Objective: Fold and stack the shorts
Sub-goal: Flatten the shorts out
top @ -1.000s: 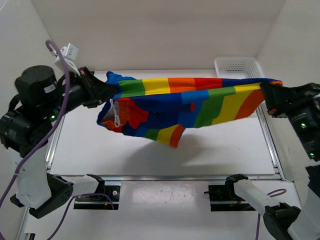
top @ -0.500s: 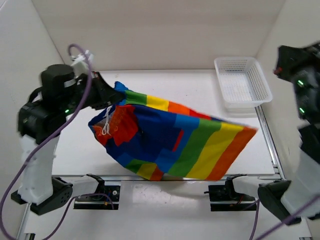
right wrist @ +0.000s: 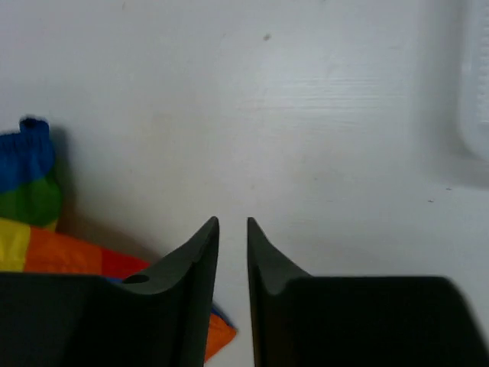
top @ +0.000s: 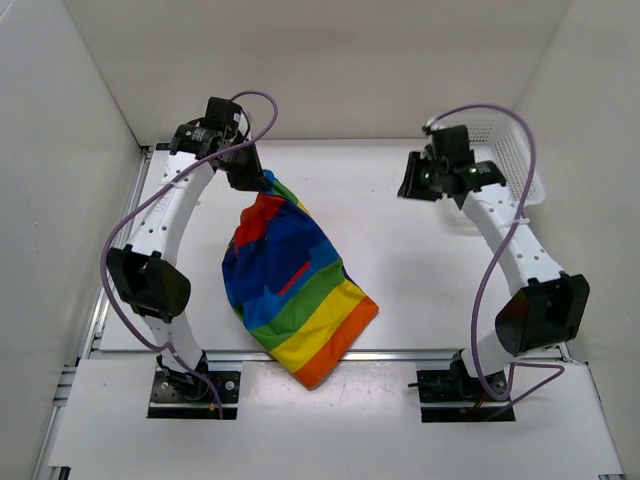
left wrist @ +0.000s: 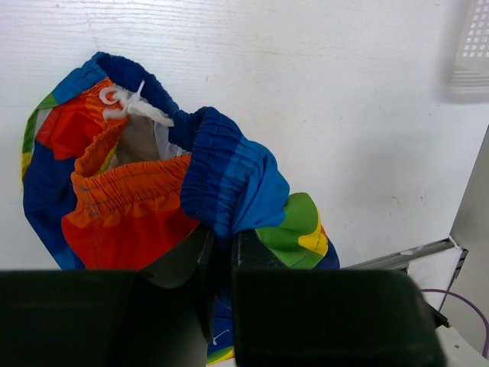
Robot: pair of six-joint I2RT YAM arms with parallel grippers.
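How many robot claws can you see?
2. The left claw grips the waistband of the shorts at the far left; the right claw holds nothing, hovering near the basket on the right.

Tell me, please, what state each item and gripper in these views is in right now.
shorts: unfolded, hanging down, waistband corner held by the left gripper.
left gripper: shut on the waistband.
right gripper: nearly shut, holding nothing.
white mesh basket: upright, partly hidden behind the right arm.
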